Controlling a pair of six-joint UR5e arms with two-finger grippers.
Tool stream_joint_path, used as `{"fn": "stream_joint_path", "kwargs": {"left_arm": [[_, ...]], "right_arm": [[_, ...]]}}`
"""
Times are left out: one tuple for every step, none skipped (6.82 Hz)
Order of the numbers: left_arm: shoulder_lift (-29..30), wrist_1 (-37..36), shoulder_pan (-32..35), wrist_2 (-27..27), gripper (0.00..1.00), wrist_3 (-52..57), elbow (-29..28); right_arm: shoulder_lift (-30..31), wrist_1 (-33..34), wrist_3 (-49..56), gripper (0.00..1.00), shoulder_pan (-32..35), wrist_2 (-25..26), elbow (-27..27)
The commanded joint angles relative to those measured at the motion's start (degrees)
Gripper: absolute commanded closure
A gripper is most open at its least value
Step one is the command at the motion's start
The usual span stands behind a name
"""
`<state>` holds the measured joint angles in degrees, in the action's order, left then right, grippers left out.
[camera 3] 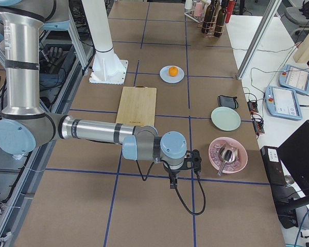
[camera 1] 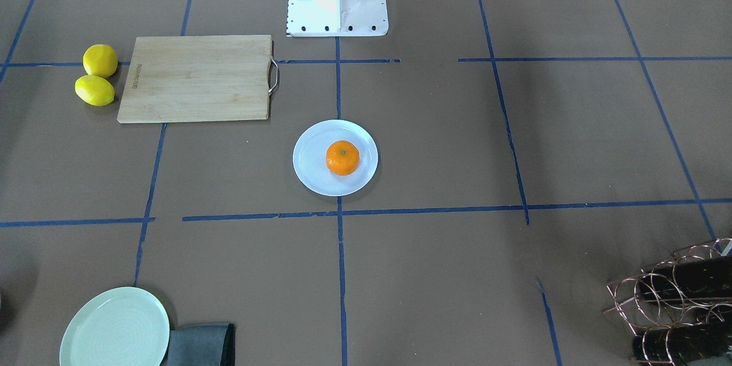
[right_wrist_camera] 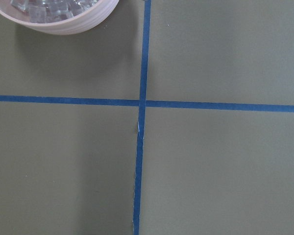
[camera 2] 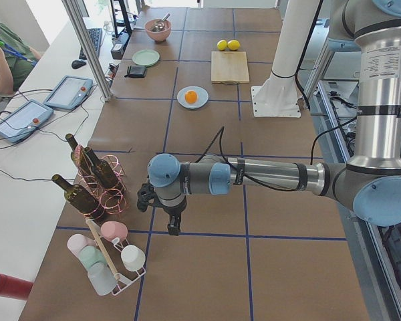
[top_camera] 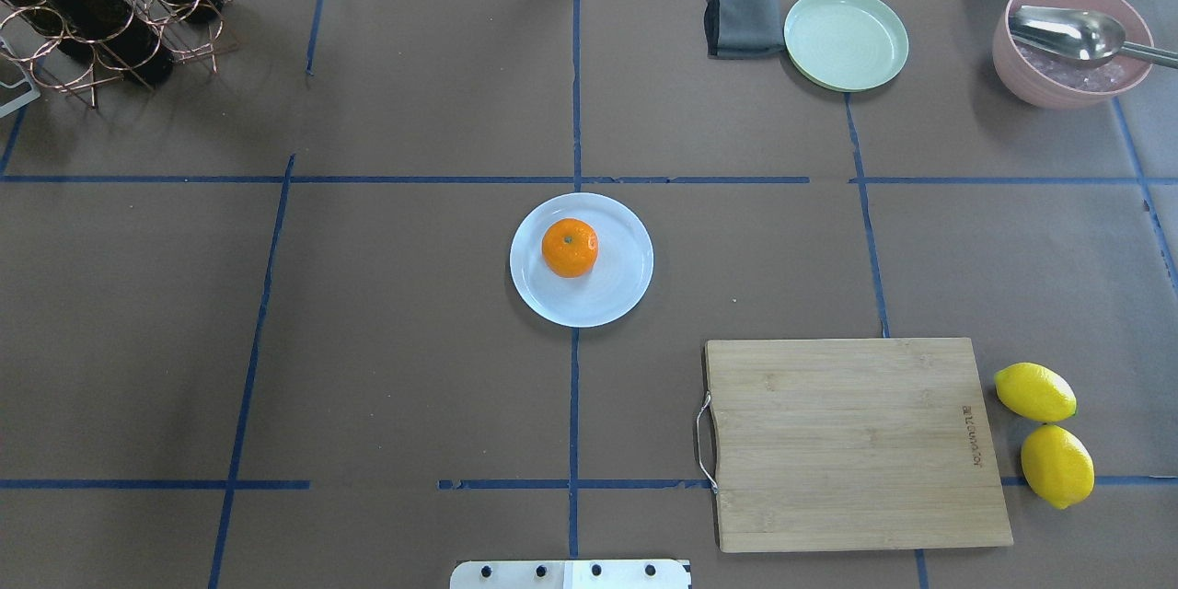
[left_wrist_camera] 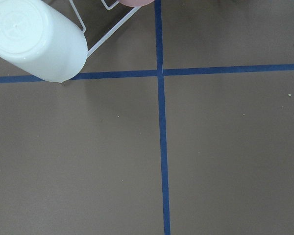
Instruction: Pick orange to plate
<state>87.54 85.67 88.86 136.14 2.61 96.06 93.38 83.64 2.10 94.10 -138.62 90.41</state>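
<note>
The orange (top_camera: 570, 248) is seen resting on the pale bluish-white plate (top_camera: 621, 290), slightly off the plate's middle, with its green stem dot turned upward. The plate is set near the centre of the brown tabletop (top_camera: 414, 340), over a line of blue tape.

The left pincer (camera 2: 173, 227) is held pointing downward above the tabletop at the end on the robot's left, well apart from the plate and near a wire bottle rack (camera 2: 97, 177) and a cup rack (camera 2: 113, 264). It is wide open, and nothing is seen in its grasp. In its wrist view, a white cup (left_wrist_camera: 36, 39) is shown above crossed tape lines.

The right pincer (camera 3: 172, 183) is likewise held pointing downward at the opposite end, just beside a pink bowl (camera 3: 227, 156) in which a metal spoon (camera 3: 225, 153) is laid. It is wide open too.

A wooden cutting board (top_camera: 856, 442) is laid between the plate and two lemons (top_camera: 1034, 392). A pale green plate (top_camera: 846, 39) is placed touching a folded grey cloth (top_camera: 741, 20).
</note>
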Motion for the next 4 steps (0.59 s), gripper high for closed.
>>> {"fn": "stream_joint_path", "kwargs": {"left_arm": [[0.0, 0.02, 0.0, 0.0, 0.0, 0.03, -0.17], [0.0, 0.02, 0.0, 0.09, 0.0, 0.03, -0.17], [0.0, -0.07, 0.0, 0.0, 0.0, 0.03, -0.17], [0.0, -0.07, 0.0, 0.09, 0.0, 0.12, -0.17]], "right_arm": [[-0.56, 1.6, -0.08, 0.0, 0.12, -0.16, 0.12], [-0.65, 2.05, -0.08, 0.0, 0.12, -0.16, 0.21], [-0.65, 1.97, -0.08, 0.0, 0.03, -0.16, 0.21], [-0.57, 2.05, -0.08, 0.0, 0.03, -0.16, 0.21]]}}
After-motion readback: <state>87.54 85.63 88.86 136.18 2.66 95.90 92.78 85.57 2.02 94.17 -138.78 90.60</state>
